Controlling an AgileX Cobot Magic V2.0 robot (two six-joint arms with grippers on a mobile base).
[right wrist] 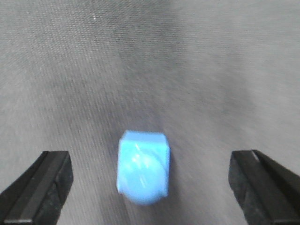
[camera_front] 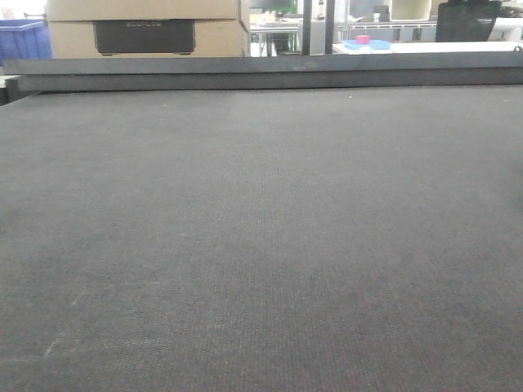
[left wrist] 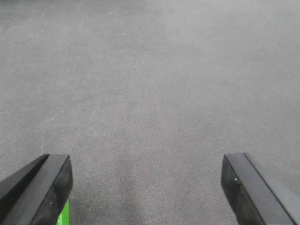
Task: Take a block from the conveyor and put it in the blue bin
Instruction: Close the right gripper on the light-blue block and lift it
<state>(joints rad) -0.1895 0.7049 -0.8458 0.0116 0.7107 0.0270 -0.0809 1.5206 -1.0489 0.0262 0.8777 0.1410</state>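
Nearest us: the right gripper (right wrist: 150, 165), its two black fingers (right wrist: 42, 187) spread wide and clasping nothing.
Between them: the small bright blue solid block (right wrist: 143, 173), blurred, lying on the belt about midway between the fingers and touching neither.
Why so held: we judge that the wide spread lets the fingers straddle the block before closing; the grasp is not yet made.
Other hand: the left gripper (left wrist: 146, 168), likewise spread wide, with only bare weave between its fingers; we take it to be idle. We cannot identify a bright green sliver (left wrist: 64, 213) beside one finger.
Carrier: the wide dark grey woven conveyor belt (camera_front: 261, 245). No belt edge shows in the right wrist view, so we cannot say which edge the block is near; the front view shows no block.
Far edge: the dark grey rail (camera_front: 261, 72) runs along it.
Beyond the rail: the blue plastic bin (camera_front: 20, 37) past the far left corner, cropped; beside it a brown cardboard box (camera_front: 147, 10); farther right a tiny pink block (camera_front: 363, 39) on something pale blue.
Writing: the box bears a dark panel (camera_front: 144, 36) whose faint lettering is too blurred for us to read.
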